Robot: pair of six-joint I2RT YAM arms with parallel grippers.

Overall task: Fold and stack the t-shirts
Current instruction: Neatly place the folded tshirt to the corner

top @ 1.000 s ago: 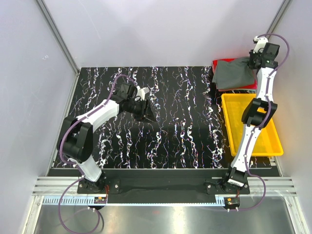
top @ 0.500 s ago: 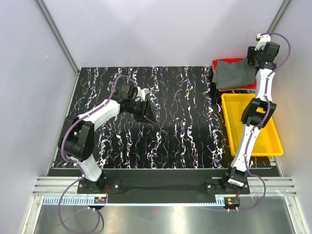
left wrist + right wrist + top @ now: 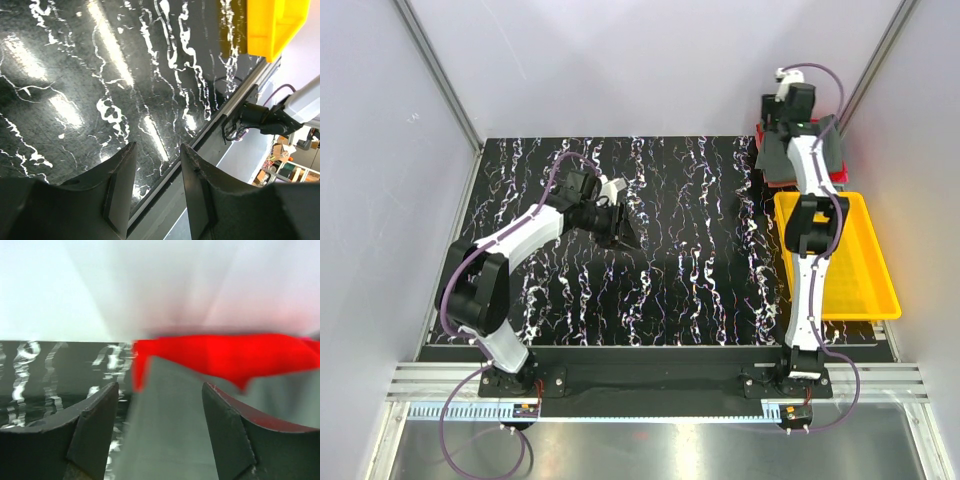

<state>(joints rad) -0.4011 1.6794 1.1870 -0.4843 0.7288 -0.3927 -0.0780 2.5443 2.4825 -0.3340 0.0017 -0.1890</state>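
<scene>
A folded grey t-shirt (image 3: 776, 156) lies on a red t-shirt (image 3: 839, 177) at the table's back right corner. My right gripper (image 3: 783, 125) is over the left part of this stack, open and empty. In the blurred right wrist view its fingers (image 3: 97, 415) straddle the grey shirt (image 3: 170, 430), with the red shirt (image 3: 225, 355) showing beyond; whether they touch the cloth I cannot tell. My left gripper (image 3: 620, 226) is open and empty over the bare black marbled table (image 3: 700, 250), left of centre. It also shows in the left wrist view (image 3: 157, 146).
A yellow bin (image 3: 875, 275) stands at the right edge, just in front of the shirt stack; its corner shows in the left wrist view (image 3: 272, 25). White walls with metal posts close in the back and sides.
My right arm has swung left, from the right end of the shirt stack to its left part. The left arm has not moved.
</scene>
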